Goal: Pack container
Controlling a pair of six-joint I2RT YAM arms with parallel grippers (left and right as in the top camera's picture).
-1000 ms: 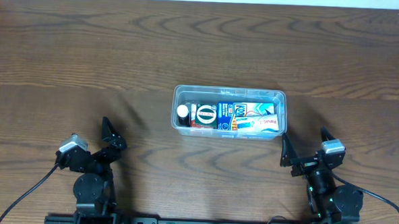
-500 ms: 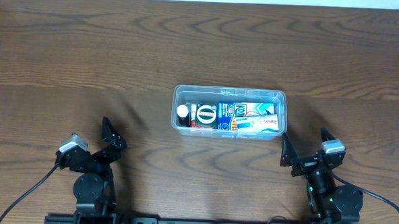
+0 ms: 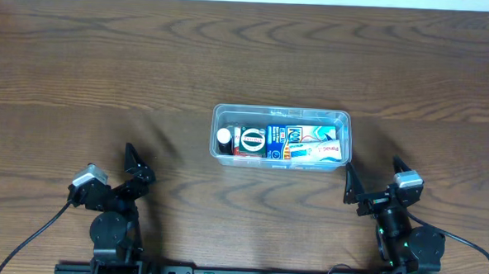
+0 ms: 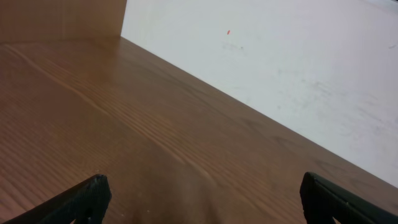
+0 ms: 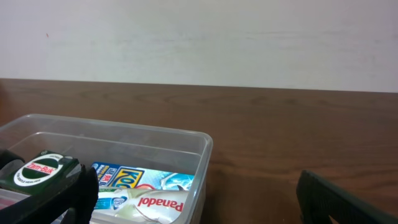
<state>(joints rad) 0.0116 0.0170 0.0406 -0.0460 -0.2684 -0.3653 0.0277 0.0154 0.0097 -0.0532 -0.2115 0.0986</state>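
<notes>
At the near edge of the table point(image 3: 231, 54), your left claw point(image 4: 205, 199) and right claw point(image 5: 196, 193) rest wide and empty, since the container point(image 3: 280, 110) already holds its packets point(image 3: 306, 145); packing looks finished.

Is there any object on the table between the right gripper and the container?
No, nothing visible does. Only bare table lies between the right gripper and the container. The gripper is open and empty, and the packets are all inside the container.
</notes>
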